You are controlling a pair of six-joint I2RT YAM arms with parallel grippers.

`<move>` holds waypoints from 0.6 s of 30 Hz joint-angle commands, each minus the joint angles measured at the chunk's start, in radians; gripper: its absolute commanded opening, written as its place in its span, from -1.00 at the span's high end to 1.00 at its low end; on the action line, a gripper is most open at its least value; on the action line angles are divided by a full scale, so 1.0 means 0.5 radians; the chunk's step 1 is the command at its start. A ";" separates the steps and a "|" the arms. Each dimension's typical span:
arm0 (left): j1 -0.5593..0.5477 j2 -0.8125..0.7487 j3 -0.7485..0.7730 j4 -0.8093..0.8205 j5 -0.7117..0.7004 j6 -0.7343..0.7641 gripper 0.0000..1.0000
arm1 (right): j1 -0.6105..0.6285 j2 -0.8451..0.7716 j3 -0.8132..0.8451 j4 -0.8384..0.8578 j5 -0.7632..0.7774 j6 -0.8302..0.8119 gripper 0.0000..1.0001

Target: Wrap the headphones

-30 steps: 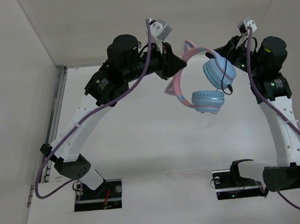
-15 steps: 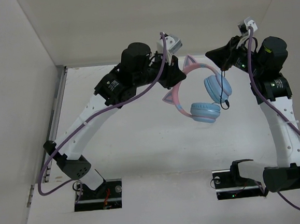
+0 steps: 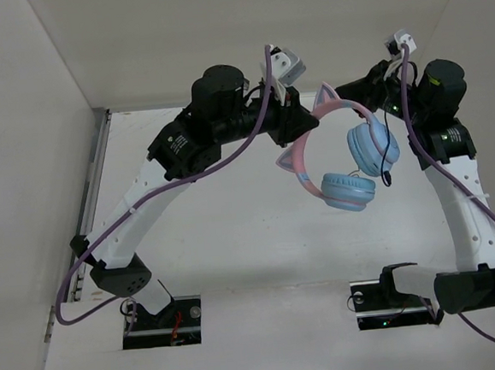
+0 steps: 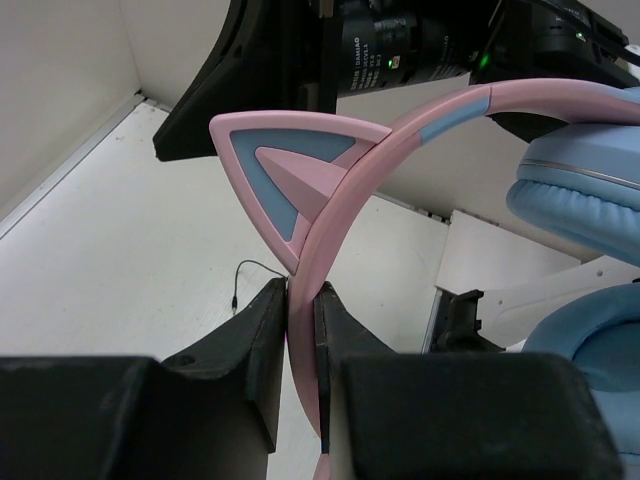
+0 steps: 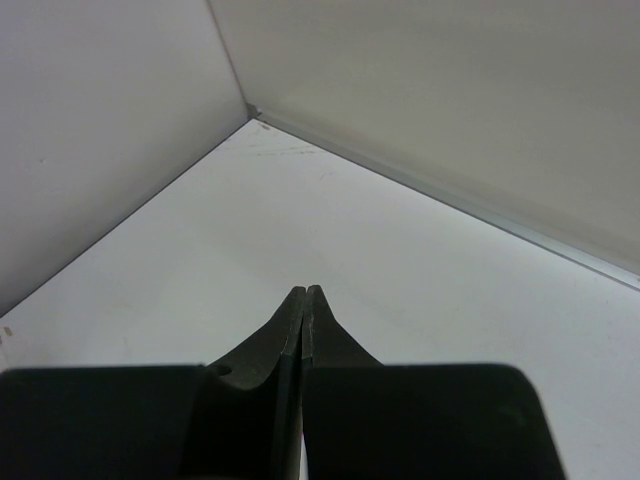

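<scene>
The headphones [image 3: 301, 159] hang in the air above the back of the table, with a pink cat-eared headband and two light blue ear cups [image 3: 371, 145]. My left gripper [image 3: 309, 122] is shut on the headband just below one cat ear [image 4: 290, 170], and the pink band [image 4: 302, 330] fills the gap between the fingers. A thin black cable [image 3: 384, 171] dangles by the cups, and its plug end [image 4: 245, 272] hangs in the air. My right gripper [image 3: 349, 91] is shut with nothing in it [image 5: 304, 292], close beside the upper cat ear.
White walls enclose the table on the left, back and right. A metal rail [image 3: 93, 188] runs along the left edge. Thick purple cables [image 3: 228, 156] loop off both arms. The right wrist view looks toward the back corner [image 5: 250, 108].
The left arm has moved the headphones a little and turned them slightly, keeping a cat ear next to the right gripper. Both grippers have stayed shut.
</scene>
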 commanded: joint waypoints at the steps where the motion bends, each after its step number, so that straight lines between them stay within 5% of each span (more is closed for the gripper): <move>1: 0.001 -0.012 0.090 0.169 0.088 -0.090 1.00 | 0.046 0.020 0.065 0.014 0.026 -0.025 1.00; 18: 0.206 -0.174 -0.646 0.197 -0.148 0.048 1.00 | 0.246 0.201 0.402 -0.213 0.367 -0.500 1.00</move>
